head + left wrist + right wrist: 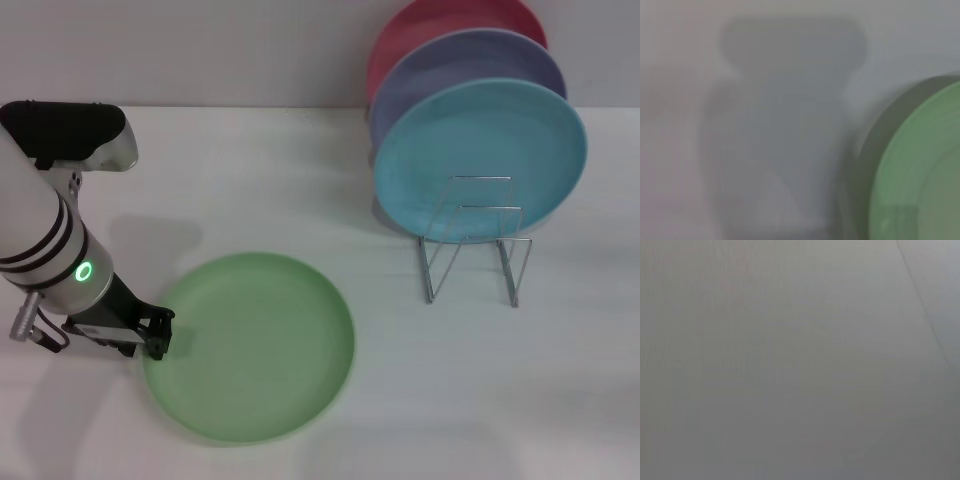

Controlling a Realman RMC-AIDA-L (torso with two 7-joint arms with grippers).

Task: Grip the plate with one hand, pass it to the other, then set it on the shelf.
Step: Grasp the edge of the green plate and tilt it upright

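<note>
The light green plate (255, 345) lies flat on the white table, front and left of centre. My left gripper (158, 333), on the silver-white arm with the green light, is low at the plate's left rim, touching or almost touching it. In the left wrist view the plate's rim (920, 170) shows beside the gripper's shadow on the table. The silver wire shelf (475, 245) stands to the right, well apart from the green plate. My right gripper is out of view, and its wrist view shows only a plain grey surface.
A light blue plate (480, 150) stands upright in the back of the shelf, with a purple plate (455, 65) and a red plate (420, 25) behind it. The front loops of the shelf hold nothing. White table (300, 180) lies between plate and shelf.
</note>
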